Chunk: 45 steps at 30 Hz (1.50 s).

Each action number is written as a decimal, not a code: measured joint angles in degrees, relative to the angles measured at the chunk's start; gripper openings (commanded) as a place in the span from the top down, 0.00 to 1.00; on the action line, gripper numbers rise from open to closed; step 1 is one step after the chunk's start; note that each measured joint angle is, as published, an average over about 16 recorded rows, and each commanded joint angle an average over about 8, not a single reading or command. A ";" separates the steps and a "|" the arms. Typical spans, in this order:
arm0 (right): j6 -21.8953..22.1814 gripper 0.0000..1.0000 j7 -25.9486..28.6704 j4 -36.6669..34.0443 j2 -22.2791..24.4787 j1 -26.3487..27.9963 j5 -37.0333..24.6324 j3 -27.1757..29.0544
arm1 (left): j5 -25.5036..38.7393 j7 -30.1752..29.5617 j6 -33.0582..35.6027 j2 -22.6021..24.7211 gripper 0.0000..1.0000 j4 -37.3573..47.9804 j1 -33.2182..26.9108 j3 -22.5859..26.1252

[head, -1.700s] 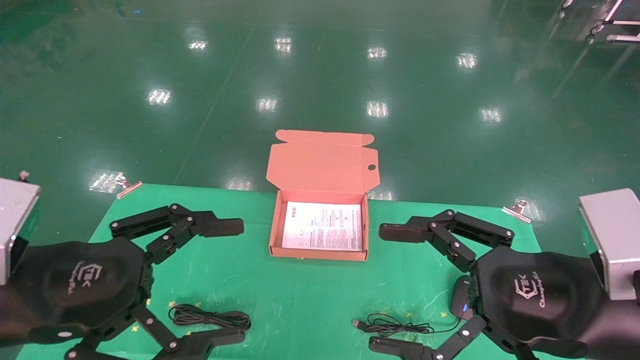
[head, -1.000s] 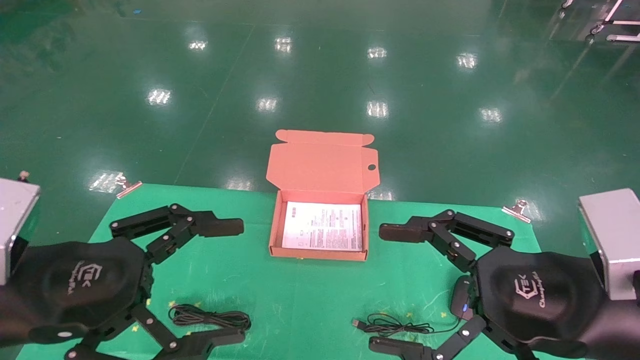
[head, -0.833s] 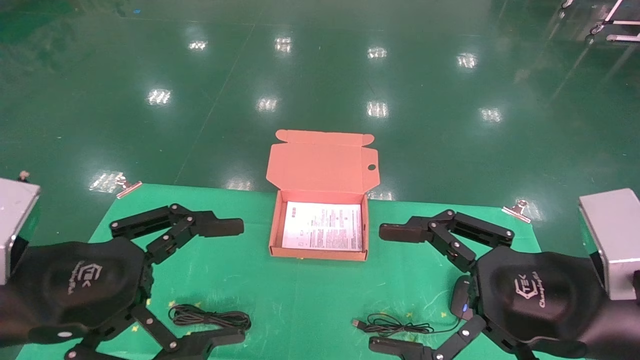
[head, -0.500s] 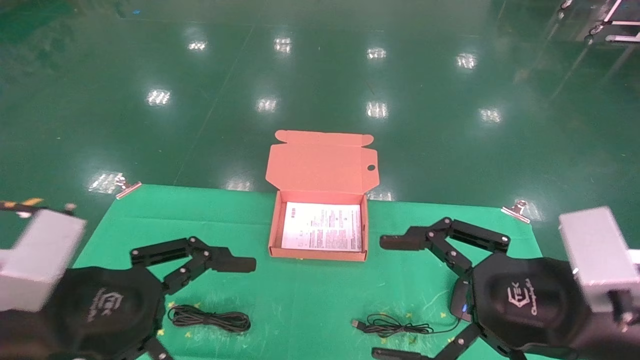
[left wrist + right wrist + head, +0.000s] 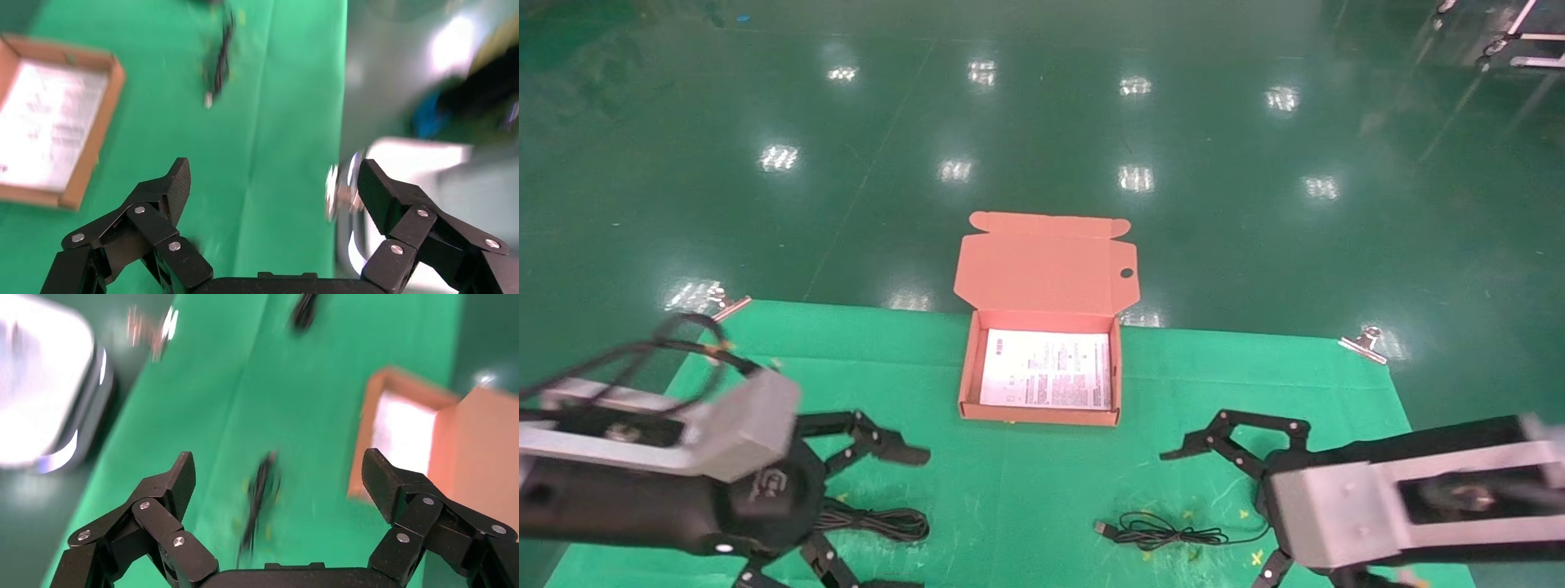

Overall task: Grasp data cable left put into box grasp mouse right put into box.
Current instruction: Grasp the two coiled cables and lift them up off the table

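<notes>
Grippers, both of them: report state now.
Left gripper: open, holding nothing, above the data cable.
Right gripper: open, holding nothing, over the green mat.

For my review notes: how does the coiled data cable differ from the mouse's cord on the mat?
The data cable is a thicker, tidy elongated coil beside the left hand; the mouse's cord is thinner, loosely bunched, ending in a USB plug, near the right hand. Both are black, outside the box.

Open orange box holds a white sheet; coiled black data cable lies near-left.
</notes>
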 measured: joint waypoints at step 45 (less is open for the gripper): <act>14.14 0.00 -2.40 -17.91 -15.54 -0.68 -24.02 -17.94 | 26.83 11.44 -15.91 27.20 0.00 42.86 -9.15 24.21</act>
